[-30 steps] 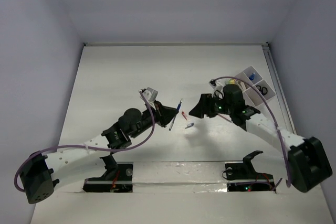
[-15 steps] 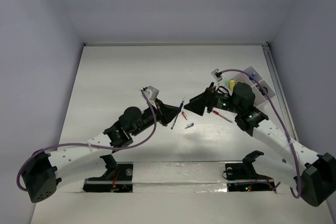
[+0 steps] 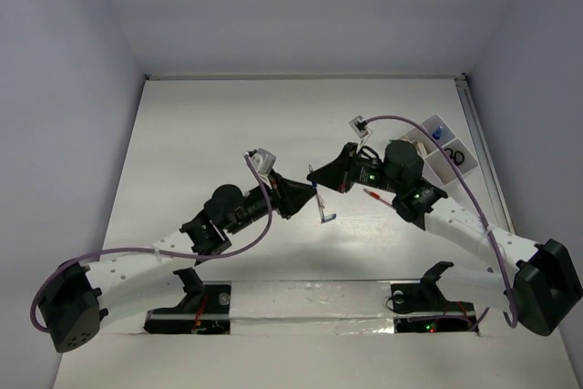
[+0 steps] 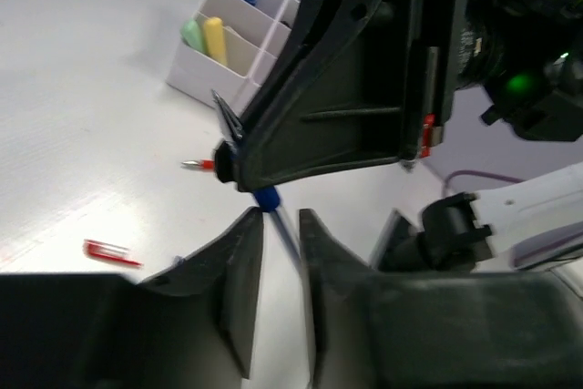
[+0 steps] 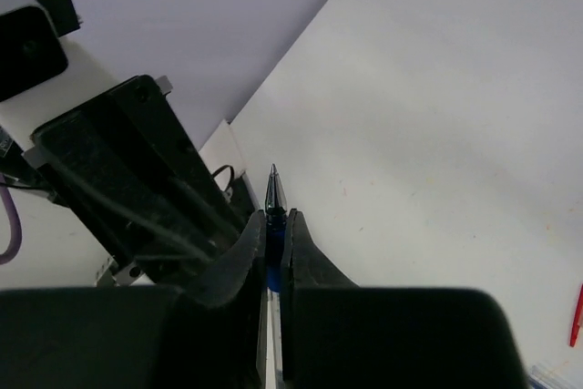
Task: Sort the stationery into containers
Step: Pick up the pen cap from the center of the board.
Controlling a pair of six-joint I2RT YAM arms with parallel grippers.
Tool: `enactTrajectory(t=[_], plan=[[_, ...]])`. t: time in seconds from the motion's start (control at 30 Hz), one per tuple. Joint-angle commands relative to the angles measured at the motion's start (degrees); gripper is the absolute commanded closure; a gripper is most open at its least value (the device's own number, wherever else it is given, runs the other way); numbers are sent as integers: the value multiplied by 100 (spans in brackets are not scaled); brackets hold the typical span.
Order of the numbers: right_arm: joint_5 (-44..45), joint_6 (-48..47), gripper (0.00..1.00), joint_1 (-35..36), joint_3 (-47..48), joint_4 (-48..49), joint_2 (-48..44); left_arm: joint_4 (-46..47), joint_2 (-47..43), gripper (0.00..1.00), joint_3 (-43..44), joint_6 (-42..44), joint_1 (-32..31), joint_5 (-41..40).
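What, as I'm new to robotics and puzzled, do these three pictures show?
Two robot arms, each ending in a two-finger gripper, are fixed at the near edge of a white table. One picture looks down from above. The other two come from a camera on each wrist. The right gripper is shut on a blue-white pen above mid-table, and the left gripper is opening around it. A red pen lies nearby. The white tray on the right holds a few items.
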Motion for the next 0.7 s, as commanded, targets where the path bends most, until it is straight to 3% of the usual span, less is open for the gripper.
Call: enactTrajectory(t=[0.0, 0.1, 0.27, 0.67], plan=[[447, 25, 100, 161, 277, 102, -94, 387, -6, 78, -13, 94, -10, 342], [605, -73, 100, 161, 374, -128, -138, 466, 11, 55, -66, 103, 43, 422], [781, 33, 100, 161, 278, 187, -138, 721, 283, 53, -14, 15, 96, 905], [747, 279, 100, 214, 66, 1075, -139, 1160, 468, 78, -57, -301, 517, 1467]])
